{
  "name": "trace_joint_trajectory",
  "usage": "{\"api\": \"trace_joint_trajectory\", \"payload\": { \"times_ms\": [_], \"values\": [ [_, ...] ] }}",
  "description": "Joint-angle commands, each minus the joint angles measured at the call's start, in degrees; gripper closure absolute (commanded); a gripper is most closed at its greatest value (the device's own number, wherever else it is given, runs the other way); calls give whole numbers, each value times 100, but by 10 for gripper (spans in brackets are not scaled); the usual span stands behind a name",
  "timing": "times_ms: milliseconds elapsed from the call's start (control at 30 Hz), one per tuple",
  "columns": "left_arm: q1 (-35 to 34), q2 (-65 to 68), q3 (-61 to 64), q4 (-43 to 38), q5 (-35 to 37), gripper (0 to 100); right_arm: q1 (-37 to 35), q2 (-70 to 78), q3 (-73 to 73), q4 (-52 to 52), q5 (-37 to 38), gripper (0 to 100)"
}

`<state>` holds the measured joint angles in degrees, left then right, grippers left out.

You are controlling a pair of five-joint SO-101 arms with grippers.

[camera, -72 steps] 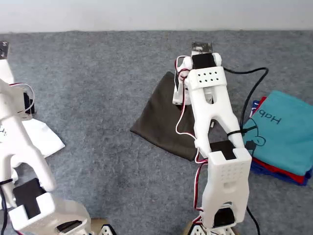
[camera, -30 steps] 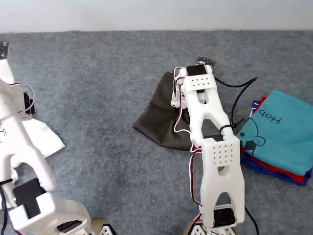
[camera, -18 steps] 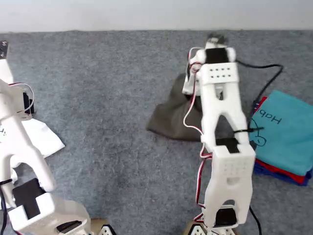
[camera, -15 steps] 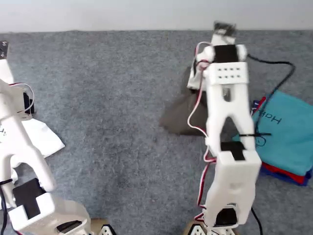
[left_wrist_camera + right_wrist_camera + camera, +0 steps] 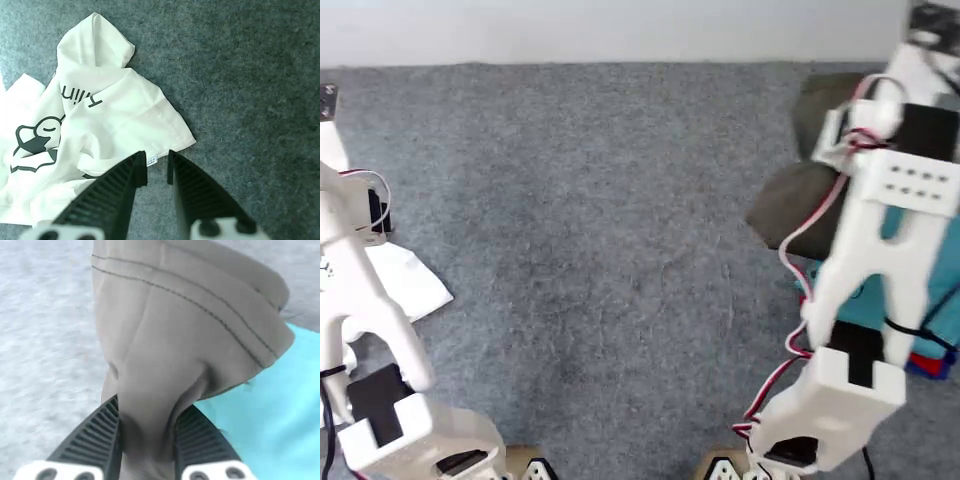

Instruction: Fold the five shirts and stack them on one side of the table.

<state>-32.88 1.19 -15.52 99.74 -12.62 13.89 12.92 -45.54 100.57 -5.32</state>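
My right gripper is shut on a bunched brown-grey shirt, which hangs from its fingers over the teal shirt. From above, the right arm stands at the table's right side with the brown shirt draped under its wrist. The folded stack lies below it, teal on top and a red edge showing. A crumpled white shirt with a black print lies at the left edge. My left gripper hovers over the white shirt's hem, its fingers nearly together and holding nothing.
Grey carpet-like cloth covers the table, with a wide bare stretch between the two arms. A pale wall runs along the far edge. The left arm's white base stands at the near left.
The right arm has lifted the brown shirt from the table's middle and swung it right, over the folded stack. The left arm and white shirt have not moved.
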Motion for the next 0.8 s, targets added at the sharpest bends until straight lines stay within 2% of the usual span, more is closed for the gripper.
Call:
{"api": "trace_joint_trajectory", "payload": {
  "times_ms": [0, 233, 400, 600, 667, 767],
  "values": [
    [35, -281, -57, 62, -18, 917, 435, -330, 475, 215, 431, 991],
    [35, -273, -57, 62, -26, 917, 1121, -330, 1899, -409, 932, 991],
    [35, -281, -66, 62, -158, 917, 1675, -330, 2048, -866, 1354, 990],
    [35, -281, -66, 62, -404, 917, 2018, -330, 2066, -1007, 1881, 980],
    [35, -281, -66, 62, -404, 917, 2132, -330, 2066, -1007, 2031, 925],
    [35, -281, -66, 62, -404, 917, 2308, -382, 2031, -1015, 2048, 761]
  ]
}}
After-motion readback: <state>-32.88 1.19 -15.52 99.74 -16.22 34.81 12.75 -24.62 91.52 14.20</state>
